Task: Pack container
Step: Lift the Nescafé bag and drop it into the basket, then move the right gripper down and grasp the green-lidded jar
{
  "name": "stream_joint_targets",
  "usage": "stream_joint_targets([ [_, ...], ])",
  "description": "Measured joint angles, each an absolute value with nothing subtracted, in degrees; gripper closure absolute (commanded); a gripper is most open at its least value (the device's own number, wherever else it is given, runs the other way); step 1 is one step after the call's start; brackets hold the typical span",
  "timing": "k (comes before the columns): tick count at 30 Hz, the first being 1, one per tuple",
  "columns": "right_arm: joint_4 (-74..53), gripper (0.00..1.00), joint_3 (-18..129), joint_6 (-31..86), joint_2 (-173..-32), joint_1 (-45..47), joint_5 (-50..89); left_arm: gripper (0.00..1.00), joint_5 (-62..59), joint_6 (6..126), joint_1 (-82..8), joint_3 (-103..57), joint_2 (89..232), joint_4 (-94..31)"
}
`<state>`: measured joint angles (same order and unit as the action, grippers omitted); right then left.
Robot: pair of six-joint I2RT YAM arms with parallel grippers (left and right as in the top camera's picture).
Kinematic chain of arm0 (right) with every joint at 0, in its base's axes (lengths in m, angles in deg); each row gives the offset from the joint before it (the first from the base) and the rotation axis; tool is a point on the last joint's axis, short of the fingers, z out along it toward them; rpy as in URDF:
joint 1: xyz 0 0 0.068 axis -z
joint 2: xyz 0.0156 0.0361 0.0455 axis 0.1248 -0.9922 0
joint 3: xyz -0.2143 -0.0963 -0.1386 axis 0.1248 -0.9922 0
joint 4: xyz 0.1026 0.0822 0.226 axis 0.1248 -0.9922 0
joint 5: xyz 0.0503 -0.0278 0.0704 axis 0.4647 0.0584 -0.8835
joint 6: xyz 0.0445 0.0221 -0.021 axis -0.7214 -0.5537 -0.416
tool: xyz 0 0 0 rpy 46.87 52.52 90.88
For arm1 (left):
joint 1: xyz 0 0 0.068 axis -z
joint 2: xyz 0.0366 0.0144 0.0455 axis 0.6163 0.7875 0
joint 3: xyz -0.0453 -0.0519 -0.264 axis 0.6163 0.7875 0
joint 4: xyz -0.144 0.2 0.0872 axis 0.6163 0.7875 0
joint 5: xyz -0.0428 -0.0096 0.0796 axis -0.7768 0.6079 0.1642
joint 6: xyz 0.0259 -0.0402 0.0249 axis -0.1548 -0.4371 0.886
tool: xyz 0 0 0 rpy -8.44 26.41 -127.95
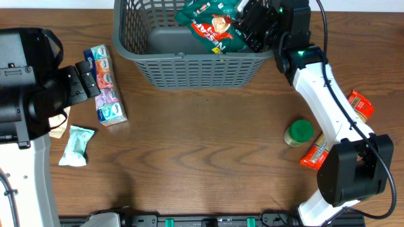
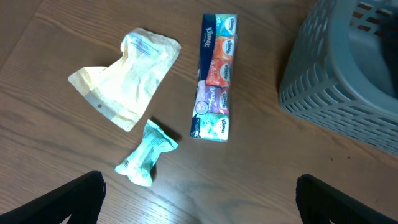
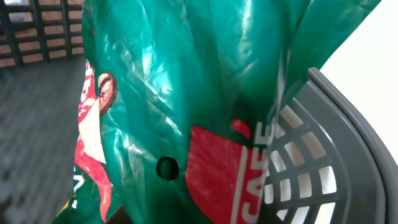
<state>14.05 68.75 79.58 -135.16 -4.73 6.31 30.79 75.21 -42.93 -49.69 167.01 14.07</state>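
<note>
Far-centre on table (image 1: pixel 208 164): basket (image 1: pixel 189 66), upright, long side facing the arms, visible floor bare. Looks like rigid moulded plastic, judged light for its bulk, stiff, not fragile, likely to skate on the wood if nudged sideways. Best hold if ever needed: pinch over the thick rim, or a finger through a wall slot. No need seen to move it, just drop stuff in from above. Over its right half: green coffee bag (image 1: pixel 211 28), glossy foil, crinkled, tilted, filling the right wrist view with basket rim and lattice behind. Right claw (image 1: pixel 252 25) at the bag's top edge; jaws hidden by foil in the wrist view, but bag hanging off it, so read as closed on the bag. Foil judged slippery and floppy. Left of basket, apart from it: tissue pack strip (image 1: pixel 106 85), flat on the wood. Nearer the left arm: small mint-green packet (image 1: pixel 76 145) and cream pouch (image 2: pixel 124 74), just beside each other. Left claw (image 2: pixel 199 208) above those, jaws spread wide, nothing held. Right side, well apart from basket: green-lidded jar (image 1: pixel 298 132), orange packet (image 1: pixel 314 154) just beside it, its middle hidden by the right arm.
</note>
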Motion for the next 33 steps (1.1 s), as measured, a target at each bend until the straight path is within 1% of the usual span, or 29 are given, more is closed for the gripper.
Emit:
stream_joint_targets([
  [1,14.0,0.18,68.8,79.3,-135.2,-4.7,6.2,0.01,30.8,75.2,-42.9,-49.7,167.0,14.1],
  [2,14.5,0.01,68.8,78.9,-135.2,-4.7,6.0,0.01,30.8,75.2,-42.9,-49.7,167.0,14.1],
  [11,16.2,0.01,69.9,74.2,-134.9,-4.7,2.3,0.01,30.8,75.2,-42.9,-49.7,167.0,14.1],
  [16,13.9,0.01,69.9,70.1,-133.5,-4.7,0.1,0.01,30.8,75.2,-42.9,-49.7,167.0,14.1],
  [21,12.7,0.01,69.9,67.5,-127.5,-3.0,-2.7,0.01,30.8,75.2,-42.9,-49.7,167.0,14.1],
  [24,12.2,0.01,69.9,61.9,-121.4,0.0,-1.9,0.01,30.8,75.2,-42.9,-49.7,167.0,14.1],
  [27,6.6,0.01,70.3,53.4,-114.5,5.7,0.8,0.01,30.8,75.2,-42.9,-49.7,167.0,14.1],
  [29,-1.7,0.01,71.2,46.3,-110.8,10.5,1.9,0.01,30.8,75.2,-42.9,-49.7,167.0,14.1],
  [33,-23.2,0.01,71.4,35.1,-106.4,19.8,3.9,0.01,30.8,75.2,-42.9,-49.7,167.0,14.1],
])
